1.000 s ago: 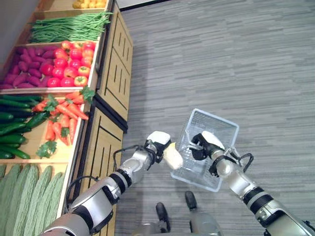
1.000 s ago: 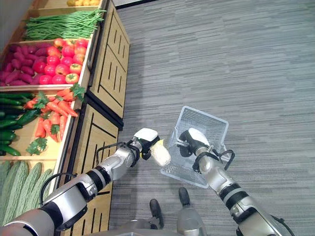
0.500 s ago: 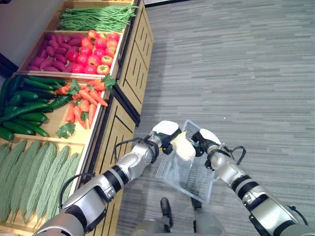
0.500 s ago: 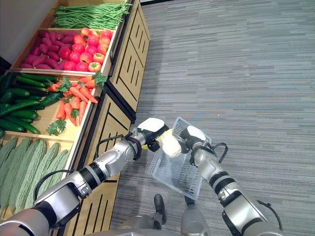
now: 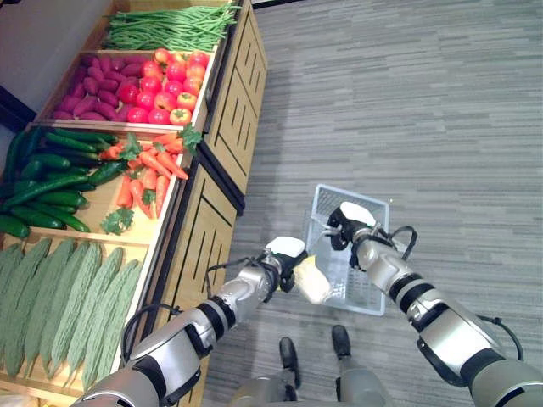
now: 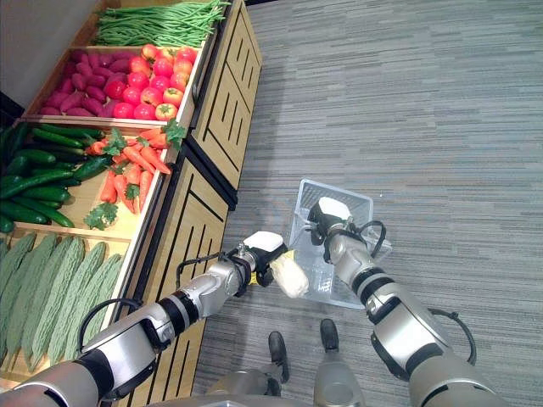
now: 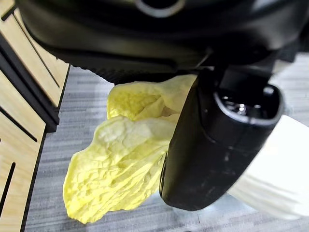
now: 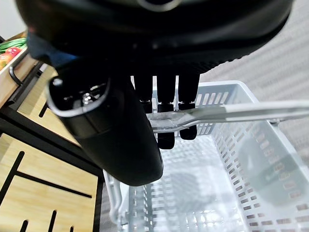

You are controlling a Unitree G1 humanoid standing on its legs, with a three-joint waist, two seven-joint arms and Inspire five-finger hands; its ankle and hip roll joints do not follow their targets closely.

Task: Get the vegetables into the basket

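Note:
My left hand [image 5: 280, 264] is shut on a pale yellow-white cabbage [image 5: 310, 282], whose crinkled leaves [image 7: 120, 159] show past the thumb in the left wrist view. The cabbage hangs just to the left of a pale grey plastic basket [image 5: 366, 288] and touches its near left rim. My right hand [image 5: 344, 227] is shut on the basket's handle [image 8: 227, 112] and holds the basket above the grey floor. The inside of the basket [image 8: 193, 193] looks bare.
A wooden produce stand [image 5: 212, 161] runs along the left, holding green beans [image 5: 165, 27], tomatoes [image 5: 161, 85], carrots [image 5: 144, 174], cucumbers [image 5: 42, 182] and bitter gourds [image 5: 59, 305]. Grey carpet floor [image 5: 424, 102] stretches to the right.
The basket has swung from tilted to level and moved right. My left hand with the cabbage has dropped lower, beside the basket's left rim. The camera has shifted a little.

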